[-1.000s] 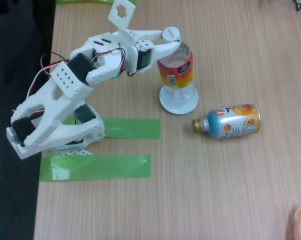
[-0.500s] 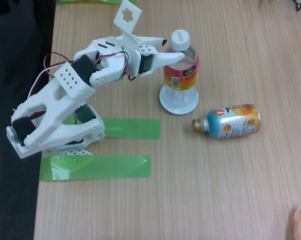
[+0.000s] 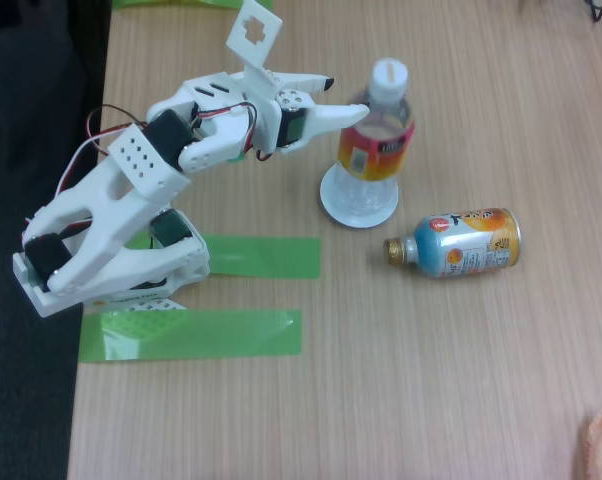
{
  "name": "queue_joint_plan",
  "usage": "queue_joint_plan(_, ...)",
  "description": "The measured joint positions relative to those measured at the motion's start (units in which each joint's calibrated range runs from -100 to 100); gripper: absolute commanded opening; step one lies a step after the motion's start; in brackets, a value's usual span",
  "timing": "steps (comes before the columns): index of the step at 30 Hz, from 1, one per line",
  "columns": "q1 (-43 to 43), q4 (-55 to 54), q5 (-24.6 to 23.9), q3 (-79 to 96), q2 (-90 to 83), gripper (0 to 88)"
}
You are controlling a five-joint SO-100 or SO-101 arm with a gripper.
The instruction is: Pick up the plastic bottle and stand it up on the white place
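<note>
Wooden worktop [image 3: 431, 380], pale grain, dark floor along the 9 o'clock edge. I'm watching via the fixed view. My arm's base sits at approx. 8 o'clock, beside two green tape strips [image 3: 256, 257]. The arm reaches toward 1 o'clock and ends at the end effector [image 3: 343, 97].

The plastic bottle [image 3: 378, 140] now stands on the white place [image 3: 358, 206], cap up, label band at mid-body. It tilts toward 1 o'clock, cap farther out than the base. Base looks seated on the plate, though I can't tell if it sits flat.

What changed: a sec ago the end effector was wrapped round the bottle's top, cap between the fingers. Half a sec ago it had let go. Now it's spread wide and holding nothing; one finger [image 3: 333, 116] points at the bottle's shoulder and seems to touch or nearly touch it. Since that release the cap has drifted further toward 3 o'clock, so the lean has grown.

My read: placement is done, but not safely. If the lean continues, the bottle may tip off toward 1–2 o'clock. If that finger is pushing, I'd pull it back toward 9 o'clock w/o brushing the shoulder.

A second bottle [image 3: 456, 243], shorter, blue-and-orange, gold-capped, lies on its side at 4 o'clock from the plate, apart from it. Something pale orange [image 3: 601, 440] shows at the 5 o'clock corner; can't ID it.
</note>
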Motion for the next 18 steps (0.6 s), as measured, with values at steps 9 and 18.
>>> queue_joint_plan(9,0.00,0.00,0.00,0.00,0.00,24.5)
queue_joint_plan(18,1.12,0.17,0.00,0.00,-6.90,24.4)
